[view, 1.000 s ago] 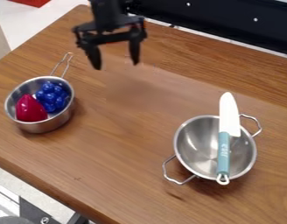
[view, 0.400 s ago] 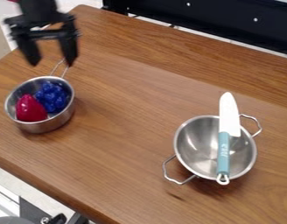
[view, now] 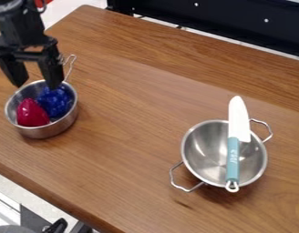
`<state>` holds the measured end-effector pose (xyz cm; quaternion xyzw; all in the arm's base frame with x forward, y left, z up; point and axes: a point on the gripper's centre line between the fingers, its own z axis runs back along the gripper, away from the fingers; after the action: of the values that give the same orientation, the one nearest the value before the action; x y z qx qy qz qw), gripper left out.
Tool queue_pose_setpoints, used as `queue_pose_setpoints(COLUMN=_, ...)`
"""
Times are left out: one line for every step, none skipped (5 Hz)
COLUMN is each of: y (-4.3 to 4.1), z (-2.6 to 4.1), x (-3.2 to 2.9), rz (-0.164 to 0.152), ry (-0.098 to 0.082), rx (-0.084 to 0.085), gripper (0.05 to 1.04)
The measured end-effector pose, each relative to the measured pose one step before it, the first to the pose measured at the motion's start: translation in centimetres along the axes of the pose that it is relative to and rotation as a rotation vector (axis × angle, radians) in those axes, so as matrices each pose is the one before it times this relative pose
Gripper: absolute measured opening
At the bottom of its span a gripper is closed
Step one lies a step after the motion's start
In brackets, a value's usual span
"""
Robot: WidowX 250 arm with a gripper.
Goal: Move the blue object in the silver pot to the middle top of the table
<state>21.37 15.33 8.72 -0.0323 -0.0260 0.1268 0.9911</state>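
Black gripper (view: 37, 85) spread wide, nothing gripped, over the silver pot (view: 48, 132) at left, blue object (view: 54, 103) inside that pot, right by one fingertip — touching or not, can't tell — beside the red object (view: 31, 113).

The lumpy object (view: 53, 103) is blue, the smooth object (view: 31, 113) crimson, the long-handled pot (view: 49, 132) and two-handled pot (view: 203, 154) silver, the knife (view: 233, 157) white and teal, the gripper (view: 37, 87) black, the table (view: 133, 136) streaky brown.
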Motion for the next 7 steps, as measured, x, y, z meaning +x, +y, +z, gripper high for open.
queue_pose_setpoints(y=-0.17, z=-0.253, x=-0.612, rz=-0.0155, ry=-0.015, rx=0.0144, gripper=0.997)
queue_pose_setpoints(y=0.065, z=-0.484, x=0.048, rz=0.012, ry=-0.0207, rx=0.0227, gripper=0.998)
queue_pose_setpoints(y=0.122, z=0.211, x=-0.246, rz=-0.0146, ry=0.0171, rx=-0.0027, gripper=0.997)
queue_pose_setpoints(y=0.352, z=-0.005, x=-0.246, rz=0.011, ry=0.0225, rx=0.0322, gripper=0.997)
queue_pose_setpoints(y=-0.207, z=-0.835, x=0.285, rz=0.0288, ry=-0.0161, rx=0.0468, gripper=0.997)
queue_pose_setpoints(y=-0.235, z=-0.657, x=-0.035, rz=0.0147, ry=-0.0108, rx=0.0181, gripper=0.997)
queue_pose_setpoints(y=0.035, z=-0.403, x=-0.105, rz=0.0067, ry=-0.0074, rx=0.0077, gripper=0.987)
